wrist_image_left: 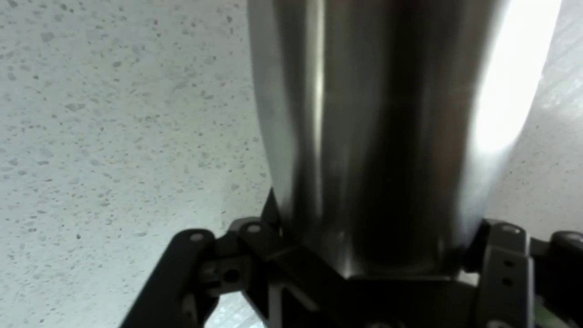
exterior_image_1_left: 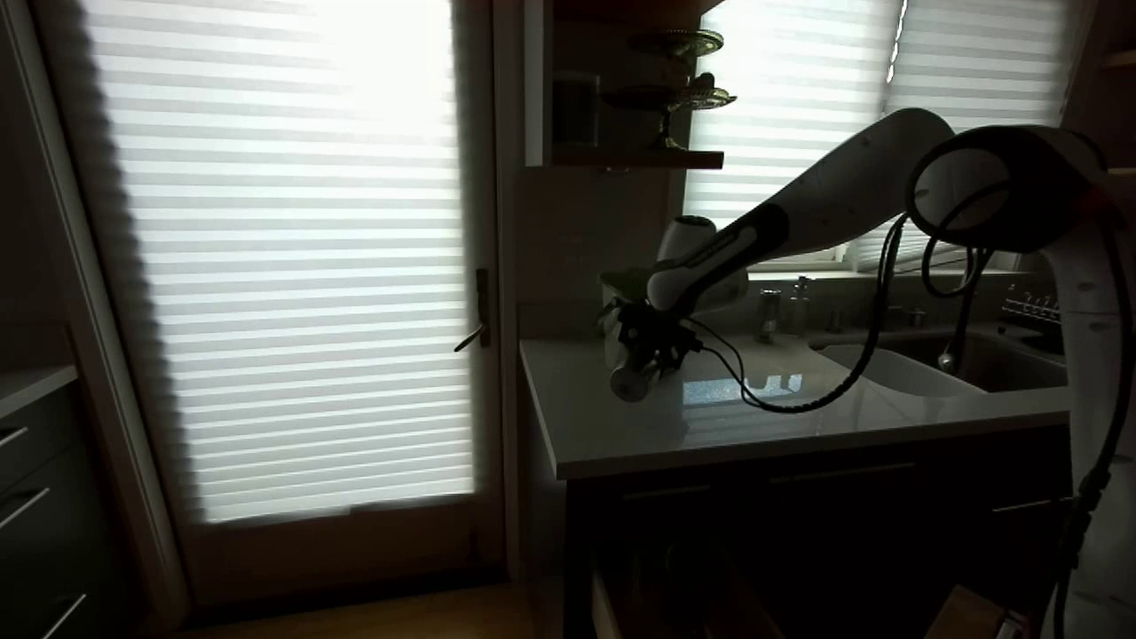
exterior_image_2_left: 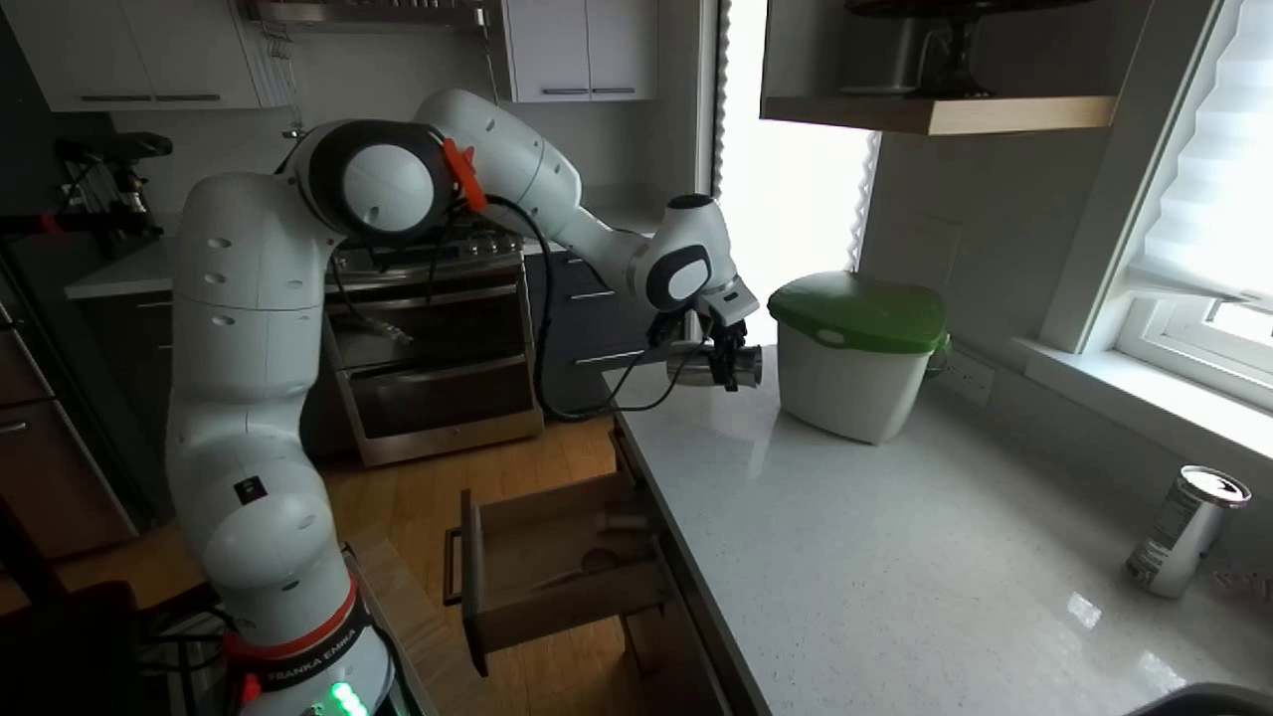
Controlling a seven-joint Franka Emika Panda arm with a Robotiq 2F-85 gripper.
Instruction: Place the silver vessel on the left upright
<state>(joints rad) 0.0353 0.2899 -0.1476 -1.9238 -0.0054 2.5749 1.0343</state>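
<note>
The silver vessel (exterior_image_2_left: 691,365) is a shiny metal cup with a rounded body. It is held lying on its side, with its long axis about level, near the far end of the counter (exterior_image_2_left: 855,557). An exterior view shows one round end of the vessel (exterior_image_1_left: 631,383) facing out. My gripper (exterior_image_2_left: 731,368) is shut around the vessel's body. In the wrist view the vessel (wrist_image_left: 387,127) fills the middle, with the gripper's fingers (wrist_image_left: 377,223) on both sides of it. It appears a little above the counter; the exact gap is hard to tell.
A white bin with a green lid (exterior_image_2_left: 850,373) stands close beside the gripper. A silver can (exterior_image_2_left: 1183,532) stands near the window wall. A shelf (exterior_image_2_left: 925,114) hangs above. A drawer (exterior_image_2_left: 557,572) is open below the counter. A sink (exterior_image_1_left: 905,371) is farther along.
</note>
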